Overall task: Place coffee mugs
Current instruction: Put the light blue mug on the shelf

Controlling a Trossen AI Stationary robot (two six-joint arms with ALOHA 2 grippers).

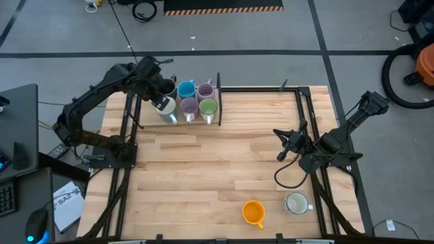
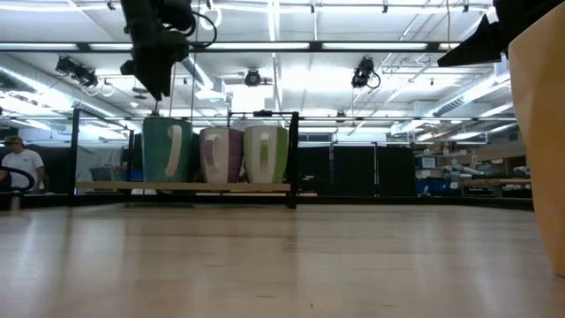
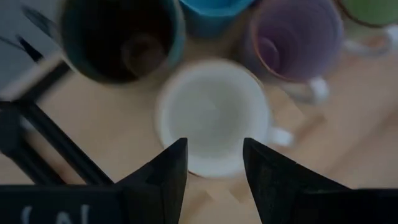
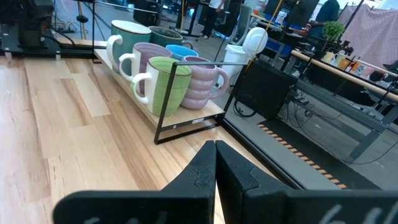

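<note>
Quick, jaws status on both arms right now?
Left gripper: open, above the white mug on the rack, holding nothing.
Right gripper: shut, empty, waiting over the table's right side.

A lab or workshop: ceiling strip lights (image 2: 291, 46), benches, cables, taped floor.

Left arm: reaches from its base at the desk's left edge up and across toward the far-left corner, elbow bent, wrist turned downward. Left gripper (image 1: 161, 96) hangs above the desk surface, pointing straight down; in the low view it (image 2: 157, 87) sits high, clear of the desk. Its two dark fingers (image 3: 163, 180) stand parted with a plain gap between them, nothing clamped.

Right arm: folded low over the desk's right side, forearm running in from the right edge. Right gripper (image 1: 281, 139) points toward the desk's middle; its fingers (image 4: 205, 168) are pressed together, nothing held.
</note>
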